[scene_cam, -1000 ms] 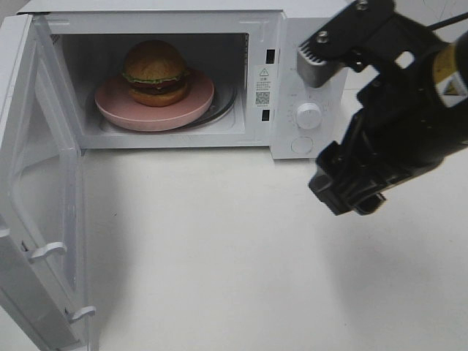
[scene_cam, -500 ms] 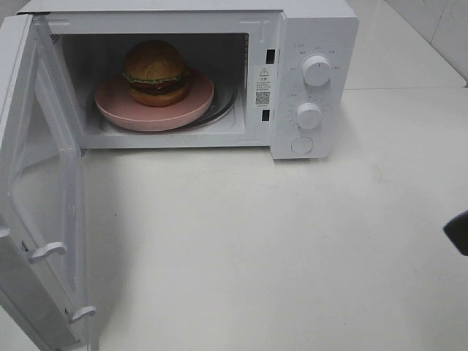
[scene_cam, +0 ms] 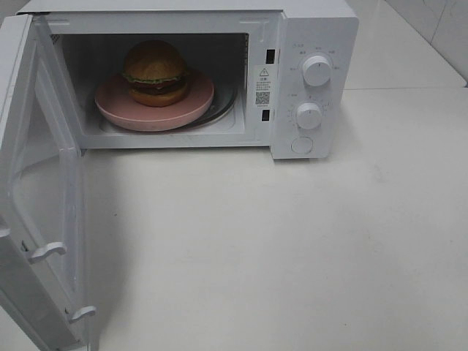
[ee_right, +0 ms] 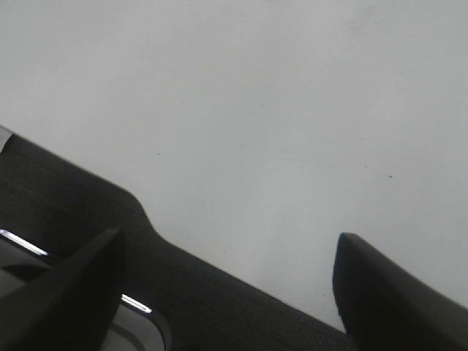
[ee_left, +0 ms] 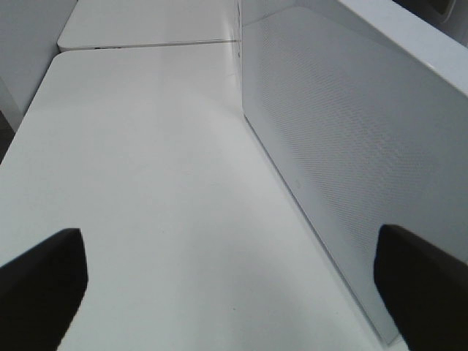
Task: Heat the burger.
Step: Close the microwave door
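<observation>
White table (scene_cam: 292, 248) all over, with a white microwave (scene_cam: 314, 29) parked at the back of it. Its door (scene_cam: 44, 183) is swung wide open toward the left of the overhead view, so you can look straight into the cavity. Burger (scene_cam: 153, 72) is inside, upright on a pink plate (scene_cam: 117, 106), sitting a bit toward the back of it. The plate is on the glass turntable (scene_cam: 223, 102). Lettuce and patty show at the front. The control panel on the right has an upper knob (scene_cam: 316, 70) and a lower knob (scene_cam: 308, 115), with a round button (scene_cam: 301, 145) below them.

Neither arm shows up in the overhead shot. Left gripper (ee_left: 234, 292) only appears in its own wrist cam. Its two dark fingers (ee_left: 40, 285) are spread way apart, with nothing between them but bare table. A white dotted panel (ee_left: 351, 161) stands upright just beside one finger.

Right gripper (ee_right: 227, 252) is spread wide too, nothing pinched, hanging over plain white table. A dark band (ee_right: 73, 197) with a couple of shiny bits crosses under it, and honestly I can't tell what that is.
</observation>
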`<state>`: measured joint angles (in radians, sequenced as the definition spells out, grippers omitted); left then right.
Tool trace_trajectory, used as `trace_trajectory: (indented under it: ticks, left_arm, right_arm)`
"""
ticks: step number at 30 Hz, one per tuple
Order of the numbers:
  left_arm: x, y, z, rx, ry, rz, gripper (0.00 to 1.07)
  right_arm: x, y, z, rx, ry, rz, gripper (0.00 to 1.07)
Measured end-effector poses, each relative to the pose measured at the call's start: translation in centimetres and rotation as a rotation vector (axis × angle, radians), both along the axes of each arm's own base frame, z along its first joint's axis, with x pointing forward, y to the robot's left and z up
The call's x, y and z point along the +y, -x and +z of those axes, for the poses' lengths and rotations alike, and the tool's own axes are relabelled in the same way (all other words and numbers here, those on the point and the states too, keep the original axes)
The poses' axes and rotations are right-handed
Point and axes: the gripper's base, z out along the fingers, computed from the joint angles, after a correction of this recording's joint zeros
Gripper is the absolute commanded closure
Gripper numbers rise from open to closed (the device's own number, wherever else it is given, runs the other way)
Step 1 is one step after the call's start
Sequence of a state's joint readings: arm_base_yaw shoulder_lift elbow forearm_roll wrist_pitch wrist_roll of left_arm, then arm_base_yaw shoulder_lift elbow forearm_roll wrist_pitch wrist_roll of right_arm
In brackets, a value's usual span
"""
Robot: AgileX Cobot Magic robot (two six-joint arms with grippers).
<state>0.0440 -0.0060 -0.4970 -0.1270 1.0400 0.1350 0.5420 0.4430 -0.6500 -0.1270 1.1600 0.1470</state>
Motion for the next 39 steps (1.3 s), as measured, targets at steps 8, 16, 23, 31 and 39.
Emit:
trace_trajectory:
  ticks: [8,16,23,31,39]
  left_arm:
    - [0.0,0.0,0.0,0.000,0.000,0.000,0.07]
    - [0.0,0.0,0.0,0.000,0.000,0.000,0.07]
    - [0.0,0.0,0.0,0.000,0.000,0.000,0.07]
    - [0.0,0.0,0.0,0.000,0.000,0.000,0.07]
    - [0.0,0.0,0.0,0.000,0.000,0.000,0.07]
  right_arm:
    - [-1.7,2.1,-1.5,-0.092,-0.026,-0.156,0.31]
    - [-1.9,3.7,-2.1,-0.251,-0.127,-0.238,0.31]
    - [-1.9,5.1,-2.3,-0.356,-0.181,-0.281,0.31]
    - [-2.0,5.5,-2.4,-0.386,-0.180,-0.327,0.32]
    - [-2.0,5.5,-2.4,-0.386,-0.180,-0.327,0.32]
